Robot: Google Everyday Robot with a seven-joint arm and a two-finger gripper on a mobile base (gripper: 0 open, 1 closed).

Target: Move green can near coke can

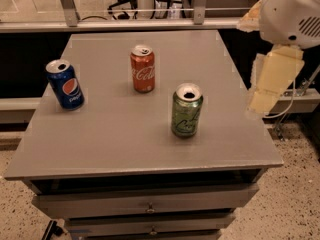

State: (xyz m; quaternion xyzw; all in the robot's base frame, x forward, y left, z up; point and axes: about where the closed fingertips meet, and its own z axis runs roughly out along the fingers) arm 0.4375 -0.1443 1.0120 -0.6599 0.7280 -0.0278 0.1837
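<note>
A grey table (pixel 100 144) fills most of the view, seen from above and in front, with 3 drink cans standing upright on it, all apart from one another.

The green can (pixel 186 110) stands a little right of the table's middle, at about 4 o'clock from the centre. It is olive green with dark scribbled lettering, and its silver top has an open mouth.

The coke can (pixel 143 68) is red-orange with white script. It stands at about 11 o'clock from the green can, near it but with a clear strip of bare tabletop between them.

A blue Pepsi can (pixel 65 84) stands close to the left edge, at about 9 o'clock from the table's centre. It is well apart from the other 2 cans.

The robot's gripper (pixel 267 84) is a pale cream part that hangs in the air off the right edge of the table, at about 2 o'clock from the green can. It sits below a rounded white section of the arm (pixel 292 11) in the top right corner. It touches none of the cans, and I cannot tell how far the claw is open.

Below the tabletop, 2 grey drawers (pixel 150 204) with small knobs face the viewer. A speckled floor (pixel 295 204) shows at lower right. A metal rail (pixel 150 9) runs behind the far edge of the table.
</note>
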